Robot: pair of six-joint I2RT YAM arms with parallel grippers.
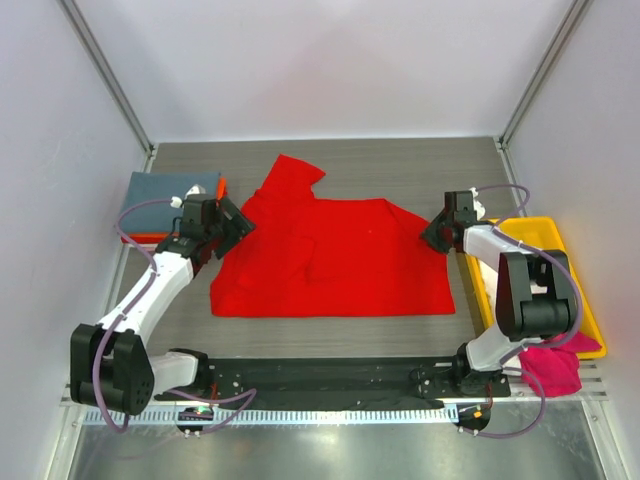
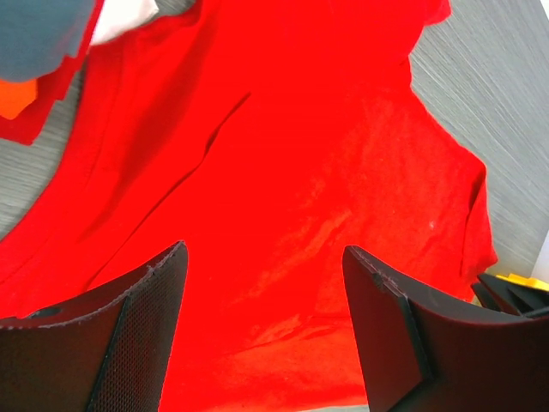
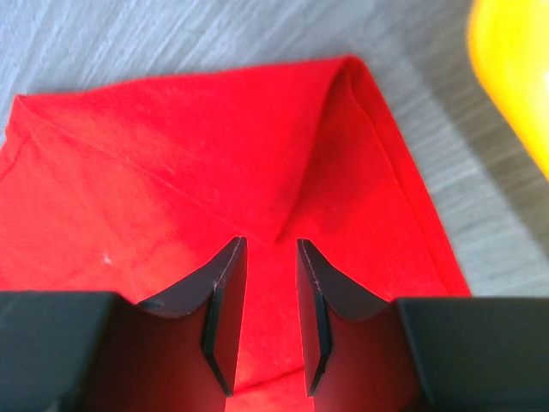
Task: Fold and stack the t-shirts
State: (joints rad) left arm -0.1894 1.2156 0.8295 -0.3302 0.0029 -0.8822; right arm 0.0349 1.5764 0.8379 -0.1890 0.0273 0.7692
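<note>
Grey wood-grain worktop (image 1: 400, 160) enclosed by pale plain walls (image 1: 330, 60) carries the red t-shirt (image 1: 330, 260), spread nearly flat at its centre, soft matte cloth with shallow creases and one sleeve pointing to 12 o'clock. From 7 o'clock the left arm reaches up, elbow bent, and its left end effector (image 2: 264, 257) tilts over the shirt's 9 o'clock edge, dark textured jaws wide apart with nothing between them. The right arm folds up sharply from 5 o'clock, and its right end effector (image 3: 270, 249) hangs over the 3 o'clock hem corner, jaws drawn to a narrow slot above a raised fold; whether they pinch the cloth I cannot tell. At 10 o'clock a folded slate grey-blue t-shirt (image 1: 165, 188) lies on an orange t-shirt (image 1: 221, 186). At 3 o'clock sits a rigid glossy yellow tray (image 1: 540, 232), a crumpled magenta pink t-shirt (image 1: 555, 365) at its near end
</note>
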